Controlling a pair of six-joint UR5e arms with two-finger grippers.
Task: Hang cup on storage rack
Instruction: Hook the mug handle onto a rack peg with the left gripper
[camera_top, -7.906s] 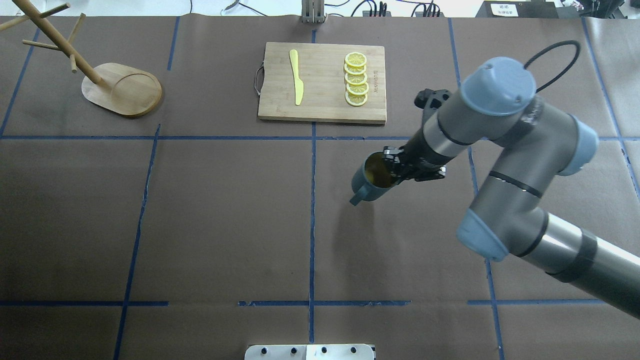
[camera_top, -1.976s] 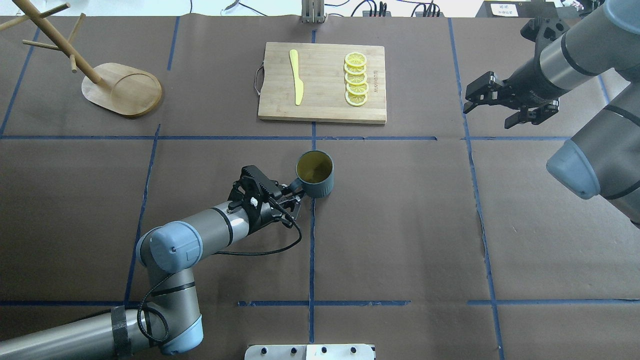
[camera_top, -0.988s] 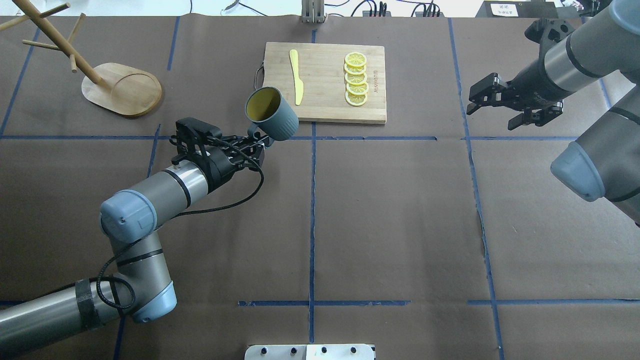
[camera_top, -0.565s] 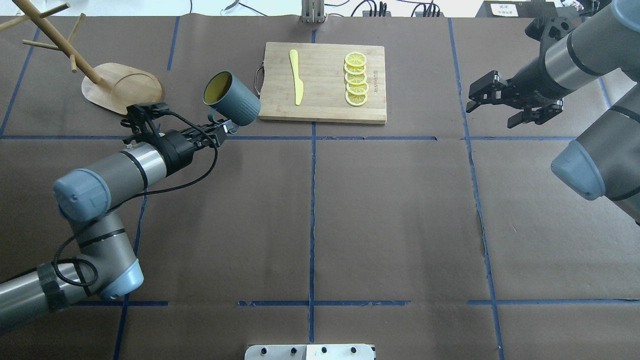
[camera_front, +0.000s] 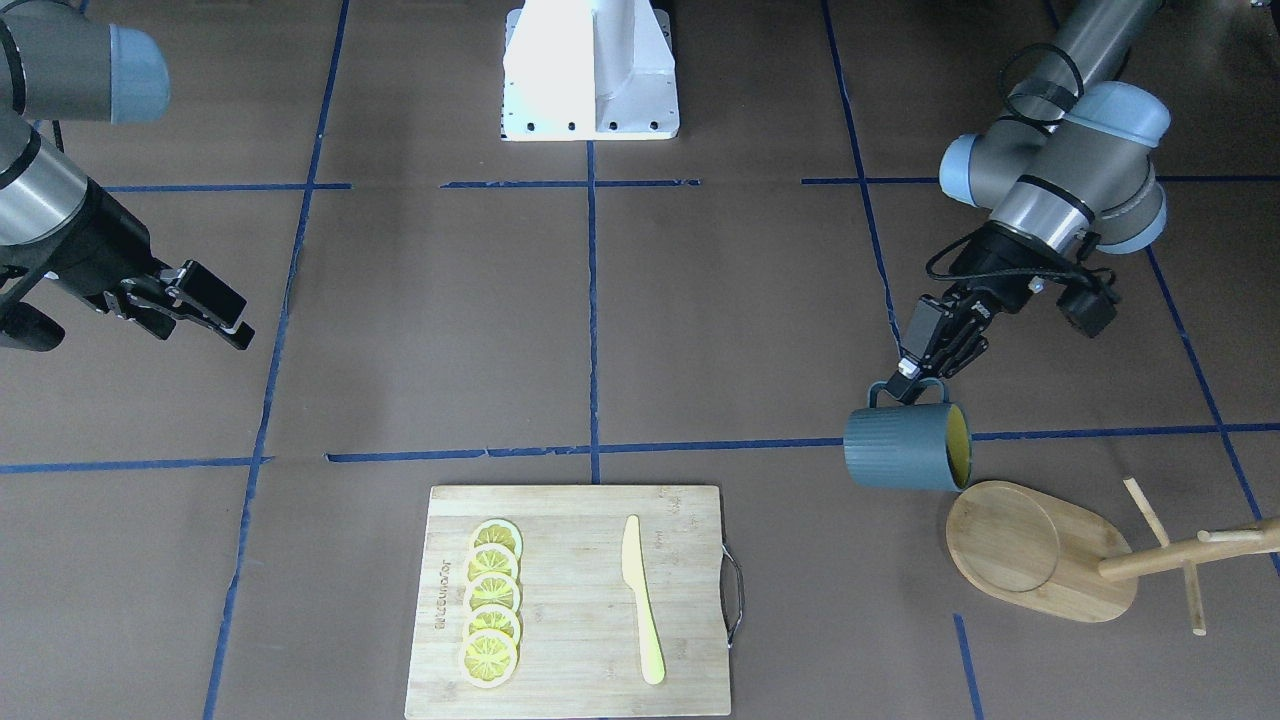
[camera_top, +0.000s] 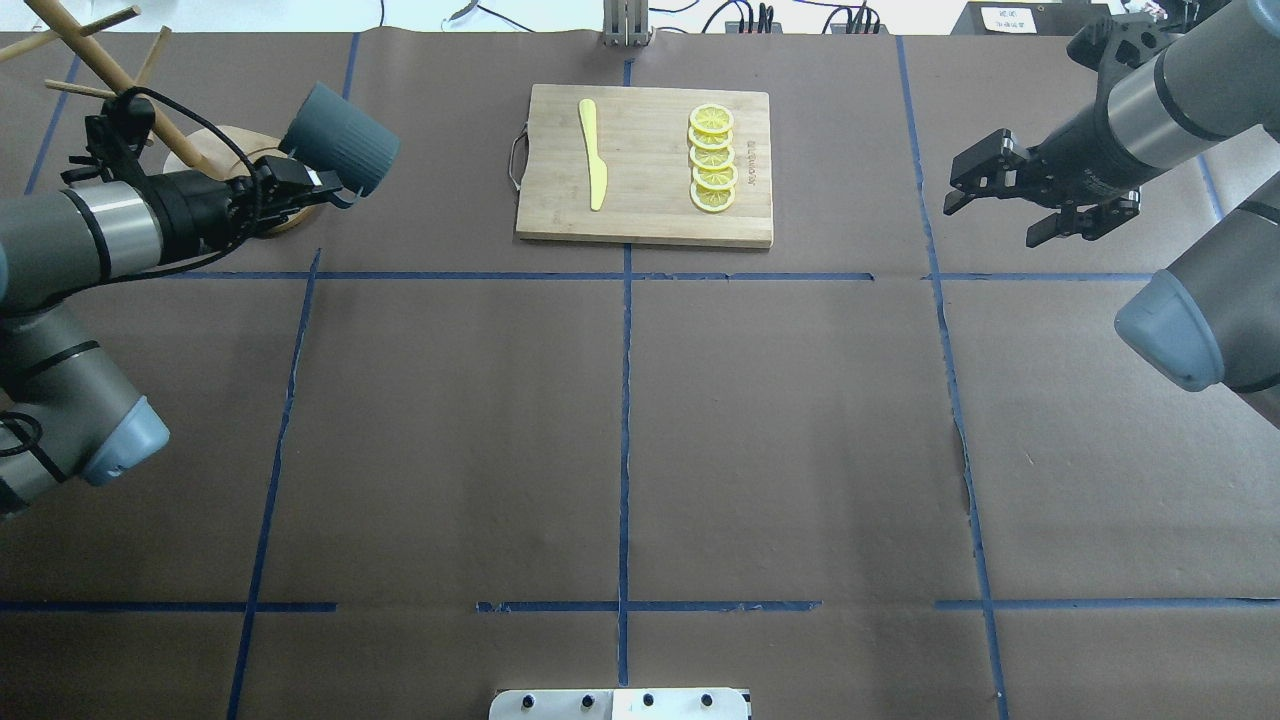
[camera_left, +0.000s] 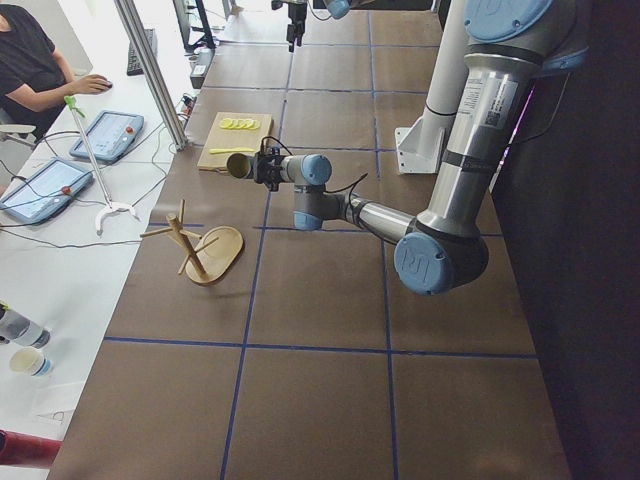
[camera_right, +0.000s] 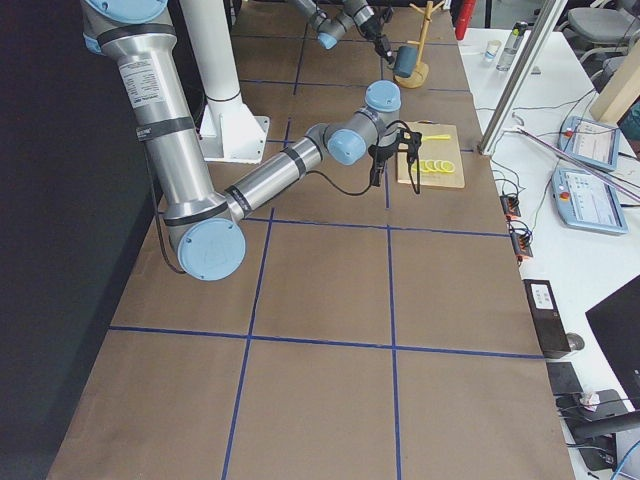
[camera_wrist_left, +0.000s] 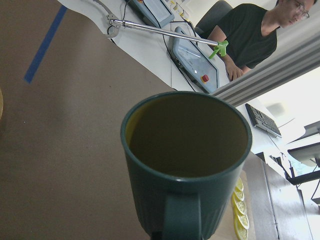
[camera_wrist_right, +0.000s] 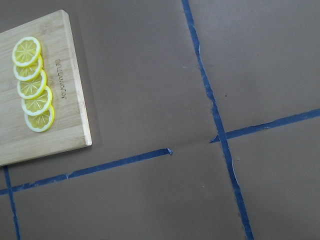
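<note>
The left gripper (camera_front: 903, 384) was pinched shut on the handle of the cup (camera_front: 895, 447), carrying it clear of the table with the cup lying on its side. Its yellow mouth faced the storage rack (camera_front: 1010, 545), and its rim hung just beside the oval base, on the side towards the cutting board (camera_front: 570, 600).

The main risk looked to be the grip itself. With the fingers filling part of the handle loop, a peg would have little room to pass through, and a poor angle could jam peg against finger. The cup hung off a narrow hold, so it might swivel or slip if its body brushed the pole. The rack looked light, and a knock from the cup could slide or tip it.

The rack stood close to the table's far edge, so a shove that way left it small margin. Towards the robot and towards the cutting board, bare table lay open beside the rack. Well beyond the board from the rack, the right gripper (camera_top: 995, 212) hung with its fingers spread, holding nothing.
</note>
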